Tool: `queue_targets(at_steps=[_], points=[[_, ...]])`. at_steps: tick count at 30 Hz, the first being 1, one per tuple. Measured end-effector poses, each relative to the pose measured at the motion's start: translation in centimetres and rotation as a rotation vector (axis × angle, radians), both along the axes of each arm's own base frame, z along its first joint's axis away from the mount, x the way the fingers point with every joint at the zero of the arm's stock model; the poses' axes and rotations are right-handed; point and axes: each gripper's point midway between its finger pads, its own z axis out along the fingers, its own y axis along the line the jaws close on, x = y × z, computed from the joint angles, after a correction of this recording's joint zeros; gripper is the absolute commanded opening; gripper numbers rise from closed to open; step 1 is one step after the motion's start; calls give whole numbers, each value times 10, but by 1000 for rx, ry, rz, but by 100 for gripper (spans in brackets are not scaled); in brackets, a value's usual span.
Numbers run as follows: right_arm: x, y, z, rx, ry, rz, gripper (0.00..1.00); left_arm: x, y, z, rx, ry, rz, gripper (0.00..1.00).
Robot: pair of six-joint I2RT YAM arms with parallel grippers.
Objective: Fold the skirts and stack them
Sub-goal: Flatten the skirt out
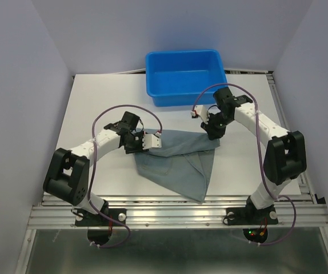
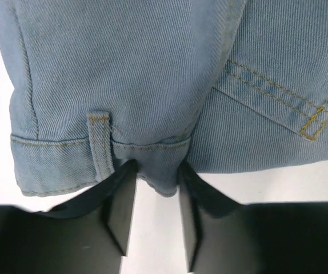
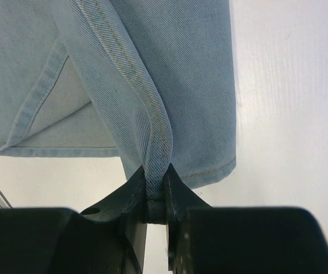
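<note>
White tabletop (image 1: pixel 95 97): we note skirt (image 1: pixel 175 165) lying crosswise between left gripper (image 1: pixel 151 140) and right gripper (image 1: pixel 212 133), each clamped on the edge nearest it.

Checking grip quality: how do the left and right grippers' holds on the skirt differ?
The left gripper pinches the skirt at its waistband beside a belt loop, jaws apart around bunched cloth. The right gripper pinches a stitched fold, jaws nearly together. Both are shut on the skirt.

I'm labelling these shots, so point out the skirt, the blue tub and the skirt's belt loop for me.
skirt (image 1: pixel 175 164), top view, flat middle of the cloth.
blue tub (image 1: pixel 178 98), top view, its near outer wall.
belt loop (image 2: pixel 100 145), left wrist view, middle of the stitched strip.
</note>
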Motion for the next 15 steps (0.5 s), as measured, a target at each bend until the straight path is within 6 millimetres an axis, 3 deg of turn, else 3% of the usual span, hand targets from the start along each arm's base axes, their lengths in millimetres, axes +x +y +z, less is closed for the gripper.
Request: queue_targets(at_steps=[3,6,11,15], points=[[-2,-2,3,-5,-13,-3,1,3,-1,-3,2,-3,-1,24],[-2,-4,10,-6,-35,-10,1,4,-1,-2,3,-4,-4,0],[1,-7,19,-12,-72,-31,1,4,4,5,5,-1,6,0],[8,-15,30,-6,-114,-82,1,13,12,39,-33,-30,66,0]])
